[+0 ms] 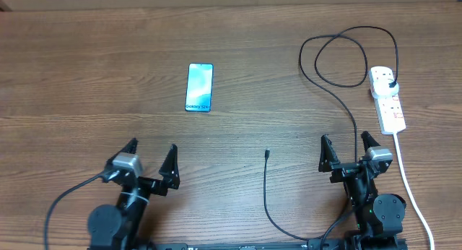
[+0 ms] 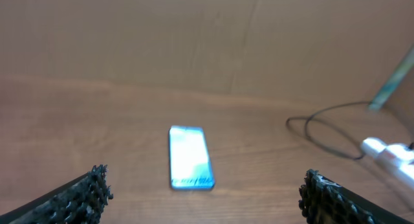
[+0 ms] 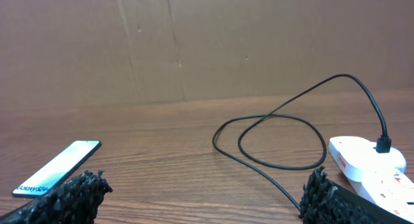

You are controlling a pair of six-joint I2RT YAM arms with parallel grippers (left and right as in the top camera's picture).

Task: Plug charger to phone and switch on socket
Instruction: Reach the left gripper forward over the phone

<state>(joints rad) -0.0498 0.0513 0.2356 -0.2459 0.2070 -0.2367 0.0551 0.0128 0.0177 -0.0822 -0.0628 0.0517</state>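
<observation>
The phone (image 1: 199, 87) lies flat on the wooden table, screen up, left of centre; it also shows in the left wrist view (image 2: 189, 156) and the right wrist view (image 3: 58, 167). The black charger cable (image 1: 339, 98) loops from its plug (image 1: 392, 82) in the white socket strip (image 1: 387, 98), runs down the table, and ends at a free connector tip (image 1: 267, 154). The cable (image 3: 272, 136) and strip (image 3: 372, 166) show in the right wrist view. My left gripper (image 1: 150, 160) is open and empty, well below the phone. My right gripper (image 1: 348, 150) is open and empty, astride the cable.
The strip's thick white cord (image 1: 410, 192) runs down to the table's front right edge. A brown cardboard wall (image 3: 207, 43) backs the table. The strip also shows blurred at the right of the left wrist view (image 2: 388, 153).
</observation>
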